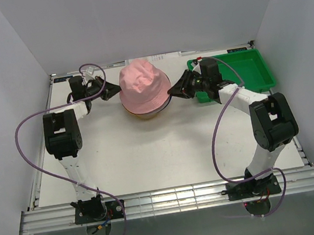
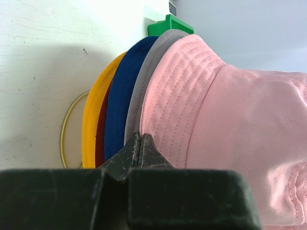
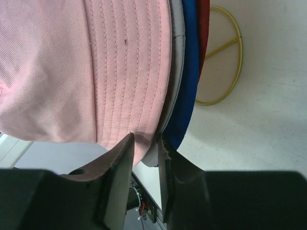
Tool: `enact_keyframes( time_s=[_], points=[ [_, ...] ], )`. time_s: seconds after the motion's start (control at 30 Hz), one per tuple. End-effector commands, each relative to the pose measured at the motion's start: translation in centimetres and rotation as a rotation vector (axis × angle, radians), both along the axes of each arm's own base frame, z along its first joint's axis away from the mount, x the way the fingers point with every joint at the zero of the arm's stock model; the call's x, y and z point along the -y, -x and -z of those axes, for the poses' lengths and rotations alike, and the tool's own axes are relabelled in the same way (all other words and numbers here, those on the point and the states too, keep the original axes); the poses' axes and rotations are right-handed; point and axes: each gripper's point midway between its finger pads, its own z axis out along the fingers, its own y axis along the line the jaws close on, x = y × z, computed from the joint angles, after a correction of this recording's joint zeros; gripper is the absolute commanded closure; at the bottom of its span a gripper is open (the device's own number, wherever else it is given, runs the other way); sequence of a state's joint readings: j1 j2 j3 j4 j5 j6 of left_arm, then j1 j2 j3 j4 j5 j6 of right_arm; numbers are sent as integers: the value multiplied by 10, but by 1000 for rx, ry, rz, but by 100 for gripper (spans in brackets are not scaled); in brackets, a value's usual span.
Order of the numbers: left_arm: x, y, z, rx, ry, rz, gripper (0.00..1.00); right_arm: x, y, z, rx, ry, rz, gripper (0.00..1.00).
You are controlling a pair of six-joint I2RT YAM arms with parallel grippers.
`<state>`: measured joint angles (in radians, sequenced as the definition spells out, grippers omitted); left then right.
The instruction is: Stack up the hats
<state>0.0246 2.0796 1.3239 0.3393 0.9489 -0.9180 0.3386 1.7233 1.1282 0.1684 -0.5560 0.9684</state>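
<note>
The hats sit in one pile on a gold wire stand point(image 2: 64, 134) at the middle back of the table, with the pink hat point(image 1: 143, 84) on top. From the left wrist view the brims run yellow point(image 2: 93, 120), dark red point(image 2: 101, 139), blue point(image 2: 122, 96), grey point(image 2: 144, 81), pink point(image 2: 216, 120). My left gripper point(image 2: 139, 136) is shut, its tips at the brims' left edge with nothing seen between them. My right gripper point(image 3: 146, 139) is at the pile's right edge. It is still closing on the pink brim point(image 3: 124, 72) and the grey brim point(image 3: 177, 62) below it, and both tips touch fabric.
A green plastic bin point(image 1: 250, 68) stands at the back right, just behind my right wrist. The stand's ring point(image 3: 225, 52) lies on the white table under the pile. Grey walls close in the table on three sides.
</note>
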Motion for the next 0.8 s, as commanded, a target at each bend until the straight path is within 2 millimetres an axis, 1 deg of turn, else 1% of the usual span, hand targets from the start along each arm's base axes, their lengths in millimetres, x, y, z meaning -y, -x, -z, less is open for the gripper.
enact_keyframes(
  time_s=[0.0, 0.03, 0.13, 0.2, 0.27, 0.3, 0.33, 0.37, 0.5, 0.53, 0.6, 0.77],
  points=[
    [-3, 1, -48, 110, -2, 1, 100, -7, -6, -10, 63, -27, 2, 70],
    [-3, 2, -46, 105, -2, 1, 100, -7, -6, -9, 62, -26, 3, 74],
    [-3, 2, -44, 103, -4, 0, 100, -9, -7, -4, 57, -24, 3, 81],
    [-3, 2, -43, 102, -4, 0, 100, -8, -8, -3, 57, -22, 6, 83],
    [-3, 2, -41, 98, -5, 0, 100, -9, -7, -4, 59, -27, -2, 83],
    [-3, 3, -41, 98, -4, 2, 100, -9, -7, -5, 63, -27, -1, 81],
    [-3, 2, -41, 99, -6, 0, 100, -8, -7, -6, 65, -26, 3, 77],
    [-3, 2, -41, 98, -5, -1, 100, -8, -6, -4, 63, -23, 7, 75],
    [-2, 2, -41, 98, -5, 0, 100, -6, -6, -11, 79, -20, 13, 74],
    [-2, 3, -41, 98, -5, 2, 100, -6, -7, -13, 82, -20, 15, 72],
    [-1, 3, -41, 98, -5, 2, 100, -7, -7, -13, 78, -23, 17, 69],
    [2, 4, -40, 98, -6, 7, 100, -11, -8, -14, 82, -31, 19, 67]
  ],
)
